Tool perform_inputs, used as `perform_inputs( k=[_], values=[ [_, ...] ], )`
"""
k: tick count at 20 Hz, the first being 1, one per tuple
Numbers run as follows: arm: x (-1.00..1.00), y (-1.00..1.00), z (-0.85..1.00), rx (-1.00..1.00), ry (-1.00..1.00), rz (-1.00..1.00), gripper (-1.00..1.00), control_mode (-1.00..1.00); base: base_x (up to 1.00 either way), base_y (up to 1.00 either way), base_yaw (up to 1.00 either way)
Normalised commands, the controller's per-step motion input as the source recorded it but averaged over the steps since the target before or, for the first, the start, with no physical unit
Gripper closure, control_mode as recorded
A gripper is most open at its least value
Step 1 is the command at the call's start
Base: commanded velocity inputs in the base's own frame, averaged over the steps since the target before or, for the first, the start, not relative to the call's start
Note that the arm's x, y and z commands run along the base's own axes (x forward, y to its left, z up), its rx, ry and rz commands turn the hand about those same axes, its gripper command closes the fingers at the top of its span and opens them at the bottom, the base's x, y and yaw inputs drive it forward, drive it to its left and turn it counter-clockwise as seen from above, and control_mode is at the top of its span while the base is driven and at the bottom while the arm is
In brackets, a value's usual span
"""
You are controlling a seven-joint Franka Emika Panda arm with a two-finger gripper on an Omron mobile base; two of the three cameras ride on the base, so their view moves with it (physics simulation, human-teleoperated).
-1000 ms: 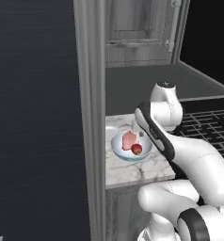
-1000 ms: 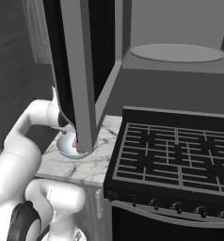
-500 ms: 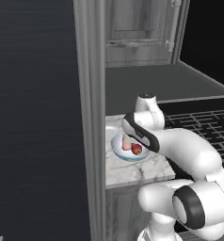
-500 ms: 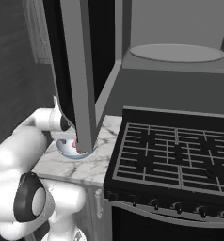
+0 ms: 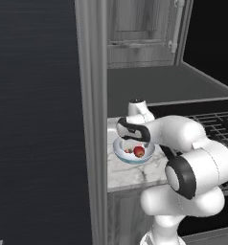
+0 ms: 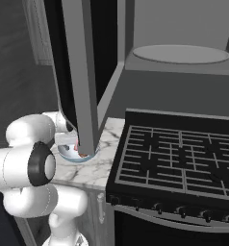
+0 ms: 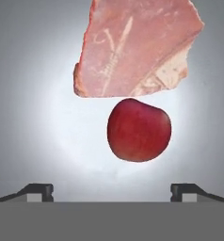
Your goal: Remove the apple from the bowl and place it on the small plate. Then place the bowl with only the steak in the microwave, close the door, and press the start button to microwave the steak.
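White rounded arm (image 5: pixel 192 158), dark joints, seemingly unmarked.

steak (image 7: pixel 137 44) cut by top edge

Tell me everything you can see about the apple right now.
The apple is small, round, deep red and glossy, with a slight dip at its top. It lies inside the white bowl on the marble counter, right beside the pink steak, whose edge meets it in the hand view. The open fingers hover above it, not touching.
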Motion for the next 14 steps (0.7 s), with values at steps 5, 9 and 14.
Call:
perform_inputs(
  k=[5, 9, 14],
  values=[
    [0.45, -0.01, -0.3, 0.0, 0.0, 0.01, -1.0, -1.0, 0.0, 0.0, 0.0],
    [0.34, 0.0, -0.34, 0.0, 0.0, 0.0, -1.0, -1.0, 0.0, 0.0, 0.0],
    [0.37, -0.08, -0.31, 0.0, 0.0, 0.0, -1.0, -1.0, 0.0, 0.0, 0.0]
  ],
)
